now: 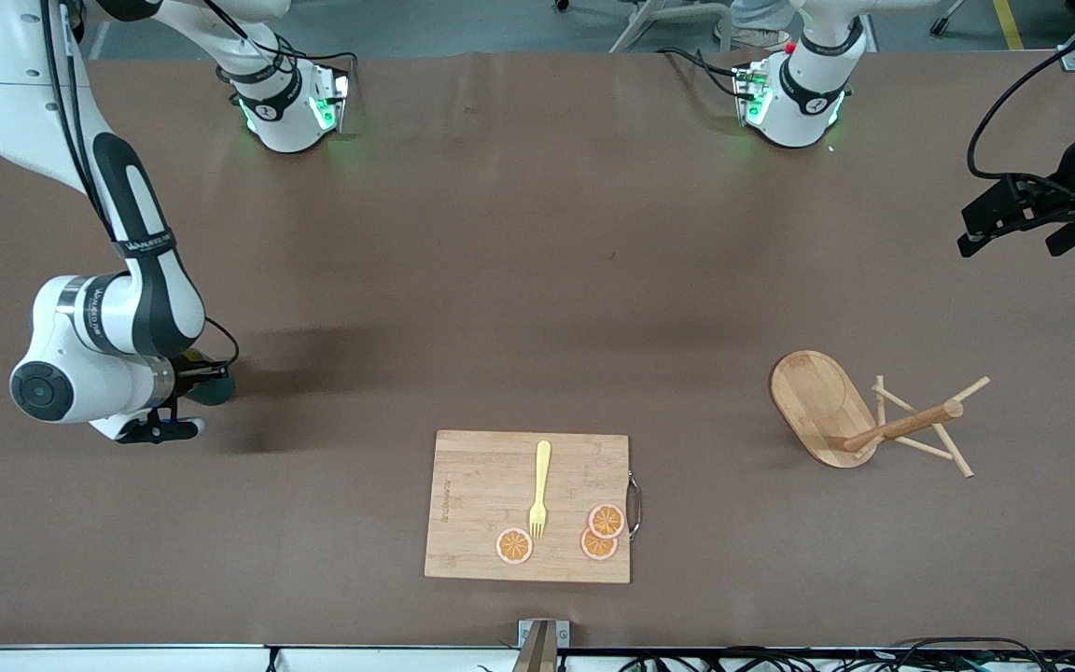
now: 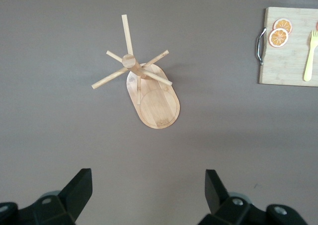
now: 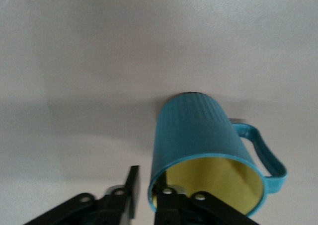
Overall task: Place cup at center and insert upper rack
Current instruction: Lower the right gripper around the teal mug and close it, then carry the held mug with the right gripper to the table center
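The small ribbed teal cup with a mustard-yellow inside and side handle (image 3: 206,150) stands on the brown table (image 1: 519,280) at the right arm's end, and my right gripper (image 3: 149,187) straddles its rim, one finger inside the mouth and one outside the wall, not visibly clamped. The light bamboo mug tree with oval base, round post and thin crossing pegs (image 1: 859,415) stands upright toward the left arm's end. My left gripper (image 2: 144,187) hangs above it with fingers spread wide, empty. A rectangular bamboo cutting board (image 1: 472,509), nearer the front camera, carries a yellow plastic fork (image 1: 539,487) and three orange slices (image 1: 601,532).
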Available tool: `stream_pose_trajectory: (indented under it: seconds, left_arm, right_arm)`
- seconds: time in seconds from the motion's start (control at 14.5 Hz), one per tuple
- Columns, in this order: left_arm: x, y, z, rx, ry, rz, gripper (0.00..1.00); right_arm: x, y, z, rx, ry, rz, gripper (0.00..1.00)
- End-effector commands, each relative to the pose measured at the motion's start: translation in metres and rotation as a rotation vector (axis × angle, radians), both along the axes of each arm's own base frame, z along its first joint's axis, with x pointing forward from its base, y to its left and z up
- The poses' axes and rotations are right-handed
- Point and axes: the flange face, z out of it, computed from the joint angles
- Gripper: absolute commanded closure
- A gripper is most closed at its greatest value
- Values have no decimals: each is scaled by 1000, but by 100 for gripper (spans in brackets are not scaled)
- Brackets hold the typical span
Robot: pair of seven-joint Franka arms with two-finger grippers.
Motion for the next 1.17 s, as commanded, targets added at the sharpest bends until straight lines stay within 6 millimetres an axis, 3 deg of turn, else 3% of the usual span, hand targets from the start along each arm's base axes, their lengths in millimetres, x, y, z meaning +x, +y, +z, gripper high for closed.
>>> stream_pose_trajectory:
  seconds: [0.0, 0.21, 0.34, 0.48, 0.76, 1.1]
  left_arm:
    - [-3, 1, 5, -4, -1, 8, 0]
    - [-3, 1, 4, -4, 0, 8, 0]
    - [-3, 1, 4, -4, -1, 9, 0]
    - [-3, 1, 3, -4, 0, 11, 0]
    - [-3, 1, 3, -4, 2, 11, 0]
    - [-3, 1, 4, -4, -1, 12, 0]
  right_arm:
    - [-2, 7, 2, 21, 21, 37, 100]
    - [0, 8, 15, 56, 28, 119, 100]
    - [5, 33, 27, 85, 27, 185, 100]
    - [16, 84, 47, 125, -18, 257, 100]
    - [15, 201, 73, 65, -83, 150, 100]
    - [-7, 344, 72, 40, -130, 182, 100]
